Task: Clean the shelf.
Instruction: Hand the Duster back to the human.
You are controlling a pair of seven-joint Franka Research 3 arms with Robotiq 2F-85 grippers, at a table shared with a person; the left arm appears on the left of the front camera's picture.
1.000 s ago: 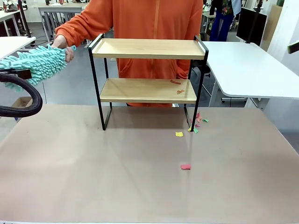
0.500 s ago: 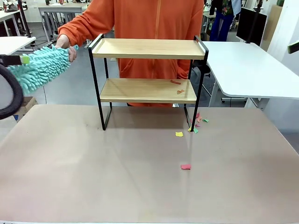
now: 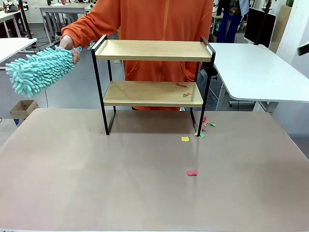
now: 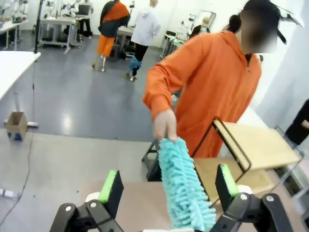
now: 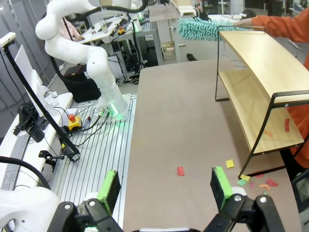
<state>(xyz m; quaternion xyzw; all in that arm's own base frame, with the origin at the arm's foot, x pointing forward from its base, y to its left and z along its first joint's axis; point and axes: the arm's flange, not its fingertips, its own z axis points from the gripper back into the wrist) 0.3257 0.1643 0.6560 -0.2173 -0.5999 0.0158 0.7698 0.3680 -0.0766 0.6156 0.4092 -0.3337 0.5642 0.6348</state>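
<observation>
The shelf [image 3: 152, 50] stands at the table's far middle, with a person in orange behind it. Orange paper scraps [image 3: 181, 85] lie on its lower board. The person's hand [image 3: 65, 44] holds a fluffy teal duster [image 3: 38, 67] out to the shelf's left. In the left wrist view my left gripper [image 4: 168, 186] is open, and the duster [image 4: 186, 193] hangs between its wide-spread fingers without touching either pad. My right gripper [image 5: 165, 183] stands open and empty, high over the table, with the shelf [image 5: 260, 72] off to its right.
Coloured paper scraps lie on the brown table [image 3: 96, 183]: a yellow one [image 3: 185, 138], a red one [image 3: 192, 172] and a small heap [image 3: 205, 123] by the shelf's right leg. A white table [image 3: 256, 67] stands at the far right. A cardboard box [image 3: 23, 108] sits on the floor.
My left gripper has opened, let go of the duster and drawn back out of the front view. The person now holds the duster alone, at about the same height.
</observation>
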